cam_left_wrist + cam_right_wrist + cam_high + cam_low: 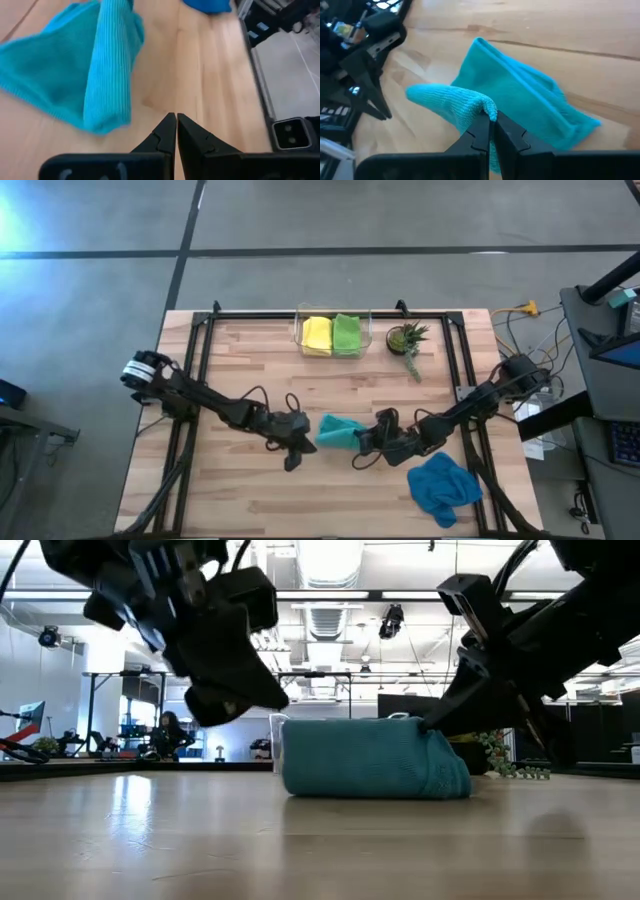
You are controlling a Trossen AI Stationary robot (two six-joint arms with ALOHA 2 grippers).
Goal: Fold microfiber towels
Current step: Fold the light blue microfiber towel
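A teal microfiber towel (pixel 338 430) lies bunched and partly folded at the middle of the table, resting on its underside (pixel 375 785). My right gripper (pixel 492 119) is shut on its right-hand edge. My left gripper (pixel 176 117) is shut and hovers just left of the towel with nothing between its fingers. A blue towel (pixel 443 485) lies crumpled at the near right. A yellow towel (pixel 317 334) and a lime green one (pixel 346 333) lie folded in a clear bin. My right gripper pinches a raised fold (pixel 482 106) at the teal towel's right-hand edge between its two fingers. The fingers come slanting down from the table's right side. The fold stands up off the table, while the remainder of the cloth (pixel 530 100) lies on the wood.
The clear bin (pixel 300 330) stands at the far middle, with a small potted plant (pixel 408 340) to its right. A black frame (pixel 200 340) runs along the table's edges. Bare wood (pixel 250 500) lies near the front left.
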